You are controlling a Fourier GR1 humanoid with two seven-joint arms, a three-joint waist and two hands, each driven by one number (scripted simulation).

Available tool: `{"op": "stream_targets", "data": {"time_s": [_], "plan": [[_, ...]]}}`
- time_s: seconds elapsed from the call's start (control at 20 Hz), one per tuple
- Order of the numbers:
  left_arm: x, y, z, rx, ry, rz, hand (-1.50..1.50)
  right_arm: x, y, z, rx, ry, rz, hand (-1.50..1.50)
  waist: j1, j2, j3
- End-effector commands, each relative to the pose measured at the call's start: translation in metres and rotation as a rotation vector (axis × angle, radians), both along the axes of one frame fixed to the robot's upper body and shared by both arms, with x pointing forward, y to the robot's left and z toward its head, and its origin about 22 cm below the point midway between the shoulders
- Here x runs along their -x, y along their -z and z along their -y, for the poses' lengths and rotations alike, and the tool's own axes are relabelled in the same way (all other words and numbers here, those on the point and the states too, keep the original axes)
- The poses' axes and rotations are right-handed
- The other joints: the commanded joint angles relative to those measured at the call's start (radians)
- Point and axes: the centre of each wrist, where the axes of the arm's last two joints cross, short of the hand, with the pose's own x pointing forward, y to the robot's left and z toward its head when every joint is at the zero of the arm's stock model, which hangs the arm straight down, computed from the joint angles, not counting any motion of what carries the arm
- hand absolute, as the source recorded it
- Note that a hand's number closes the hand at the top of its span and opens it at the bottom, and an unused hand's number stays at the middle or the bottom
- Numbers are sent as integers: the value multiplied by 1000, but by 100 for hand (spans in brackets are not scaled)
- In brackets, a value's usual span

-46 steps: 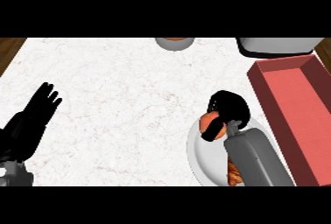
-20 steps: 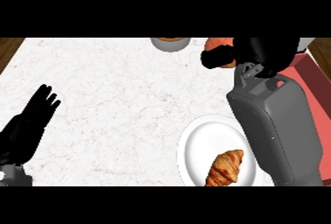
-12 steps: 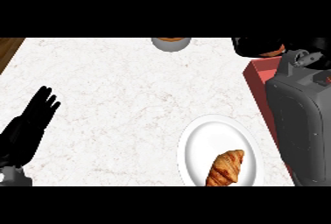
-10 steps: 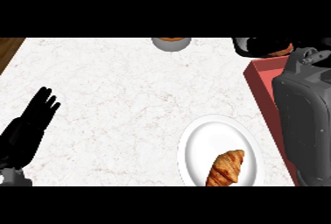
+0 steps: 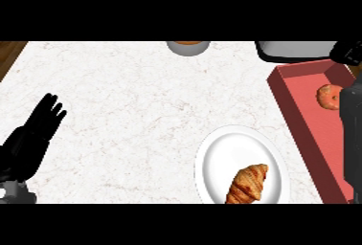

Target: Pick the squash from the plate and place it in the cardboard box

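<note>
The squash (image 5: pixel 329 96), small, round and orange, lies on the floor of the red cardboard box (image 5: pixel 300 112) at the right, near its far end. Of my right hand (image 5: pixel 351 51) only a black part shows, at the top right corner beyond the box, apart from the squash. Its grey forearm (image 5: pixel 351 139) runs along the right edge over the box. The white plate (image 5: pixel 226 158) sits at the lower middle with only a croissant (image 5: pixel 247 183) on it. My left hand (image 5: pixel 39 127) rests open at the left edge, fingers up.
A grey bowl (image 5: pixel 188 47) with something orange in it stands at the counter's far edge. A dark-rimmed grey container (image 5: pixel 293 50) stands just behind the box. Wood shows at the counter's top left corner (image 5: pixel 10 55).
My right hand carried the squash from the plate up and right over the box. The squash now lies in the box and the hand has moved off to the top right corner.
</note>
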Motion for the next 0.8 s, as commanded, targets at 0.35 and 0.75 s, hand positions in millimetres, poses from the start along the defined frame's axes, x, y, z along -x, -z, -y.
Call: {"op": "stream_targets", "data": {"time_s": [0.35, 0.75], "plan": [[-5, -9, -1, -6, 0, -15, 0, -13, 86, 60, -144, 6, -55, 150, 3, 3, 1], [-5, -11, -3, -11, -6, 2, 0, 5, 143, 75, -334, 70, -219, -150, -2, 0, 0]]}}
